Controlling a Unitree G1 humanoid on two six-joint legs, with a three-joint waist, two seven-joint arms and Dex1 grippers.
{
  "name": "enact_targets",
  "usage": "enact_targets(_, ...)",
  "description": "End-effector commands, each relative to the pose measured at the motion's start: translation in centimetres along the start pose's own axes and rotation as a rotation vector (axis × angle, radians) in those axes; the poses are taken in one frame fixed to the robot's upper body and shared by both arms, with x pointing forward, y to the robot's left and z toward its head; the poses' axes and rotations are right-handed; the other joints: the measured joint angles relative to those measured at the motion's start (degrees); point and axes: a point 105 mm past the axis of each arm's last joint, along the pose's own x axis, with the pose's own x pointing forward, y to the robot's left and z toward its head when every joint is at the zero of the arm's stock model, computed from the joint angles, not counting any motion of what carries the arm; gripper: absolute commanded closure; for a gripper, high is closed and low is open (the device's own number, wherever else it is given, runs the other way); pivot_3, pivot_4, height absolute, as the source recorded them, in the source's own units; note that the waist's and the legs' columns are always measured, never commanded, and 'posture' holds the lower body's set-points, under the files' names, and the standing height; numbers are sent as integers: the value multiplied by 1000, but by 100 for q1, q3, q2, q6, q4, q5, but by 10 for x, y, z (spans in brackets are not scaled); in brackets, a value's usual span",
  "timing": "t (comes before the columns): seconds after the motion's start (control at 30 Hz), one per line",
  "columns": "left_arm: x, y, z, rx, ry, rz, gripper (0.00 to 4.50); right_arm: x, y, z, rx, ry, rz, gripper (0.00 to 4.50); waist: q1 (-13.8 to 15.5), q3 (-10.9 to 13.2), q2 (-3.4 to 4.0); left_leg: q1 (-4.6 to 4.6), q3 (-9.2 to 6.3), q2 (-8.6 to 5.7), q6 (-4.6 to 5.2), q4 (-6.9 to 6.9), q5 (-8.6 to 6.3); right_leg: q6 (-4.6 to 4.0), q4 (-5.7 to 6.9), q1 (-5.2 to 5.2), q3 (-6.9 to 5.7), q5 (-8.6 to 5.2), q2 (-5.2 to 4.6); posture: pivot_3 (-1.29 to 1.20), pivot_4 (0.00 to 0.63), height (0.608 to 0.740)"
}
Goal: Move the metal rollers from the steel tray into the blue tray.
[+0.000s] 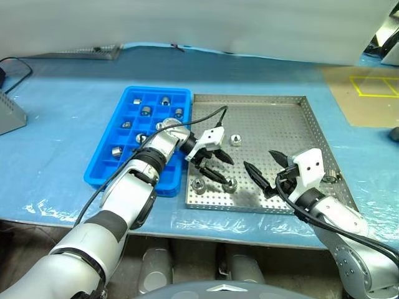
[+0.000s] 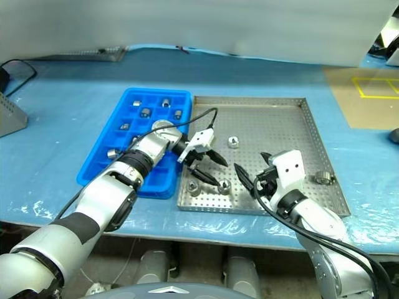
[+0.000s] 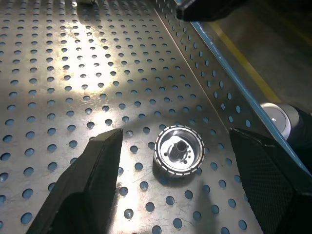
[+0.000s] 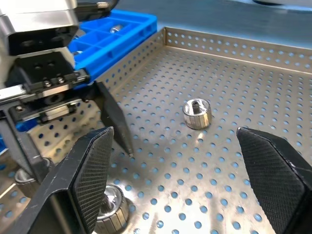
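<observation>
A two-armed robot works over a blue-covered bench, both arms reaching into the steel tray [image 1: 299,118], with the job of shifting metal rollers about half done by the look of it. The blue tray [image 1: 128,99], lying just beside the steel tray's left rim, already holds at least six rollers in separate compartments, among them one in the far row [image 1: 165,100] and one near the tray's left wall [image 1: 116,151]; the left forearm crosses the tray's near right part and covers some compartments, so the count there is uncertain. Four rollers are left on the perforated floor: one towards the middle [image 1: 235,140], two by the near rim [image 1: 198,184] [image 1: 230,184], and one against the right rim [image 1: 330,177], partly masked by the right wrist. The left gripper [image 1: 218,166] hangs over the near pair with its black fingers spread wide and empty; its wrist camera looks at a slant on a roller [image 3: 179,156] lying flat between the two finger pads [image 3: 97,165], neither touching it. The right gripper [image 1: 266,169] hovers near the steel tray's front edge, its fingers also wide apart and carrying nothing, the middle roller [image 4: 196,113] ahead of it. Judging by the spread fingers framing a roller, a pick-up by the left arm looks the likely next step. A grey box at the far left edge of the bench is cut off
</observation>
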Motion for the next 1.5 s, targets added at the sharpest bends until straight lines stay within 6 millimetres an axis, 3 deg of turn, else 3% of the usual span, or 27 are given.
enact_targets(0.03, 8, -3, -9, 12, 45, -19, 819, -4, 9, 9, -15, -39, 13, 292, -26, 0, 0, 1, 0, 1, 4, -2, -3, 1, -11, 7, -3, 1, 0, -333, 150, 740)
enact_targets(0.3, 34, 0, -16, -10, 60, 30, 819, -8, 14, 2, -28, 7, 42, 292, -75, 0, 1, -12, 8, 0, 38, -3, -23, -34, -41, 11, -2, 23, -2, -334, 150, 740)
enact_targets(0.63, 39, -3, -28, -62, 79, 37, 819, -13, 13, 1, -45, 32, 16, 292, -81, -1, 1, 13, 10, 1, 38, -2, -25, -30, -46, 35, -2, 22, -2, -349, 150, 740)
enact_targets(0.8, 37, 1, -29, -52, 100, 74, 1999, -12, 13, 1, -42, 33, 23, 292, -82, -3, 3, 18, 10, 2, 37, -2, -24, -13, -46, 36, -2, 14, -2, -345, 150, 740)
enact_targets(0.87, 38, 0, -29, -51, 101, 65, 1999, -13, 15, 0, -40, 40, 41, 292, -76, -3, 3, 20, 9, 0, 37, -1, -24, -14, -46, 43, -2, 16, -3, -340, 150, 740)
enact_targets(1.0, 38, 3, -27, -40, 87, 92, 2785, -19, 21, -2, -29, 61, 94, 292, -77, -3, 3, 29, 9, -2, 37, 5, -24, 9, -51, 58, 0, 5, -6, -340, 150, 740)
enact_targets(1.37, 31, 20, -1, -34, -23, 185, 2780, -11, 16, -2, -57, 81, 130, 292, -59, 0, -1, 64, 7, -5, 37, 3, -24, 16, -71, 104, 0, 3, -10, -254, 150, 740)
enact_targets(1.5, 12, 28, 15, -24, -103, 236, 2780, -5, 14, -1, -74, 86, 168, 292, -46, -1, 1, 45, 5, -5, 39, -6, -25, 16, -71, 84, -3, 5, -9, -205, 150, 740)
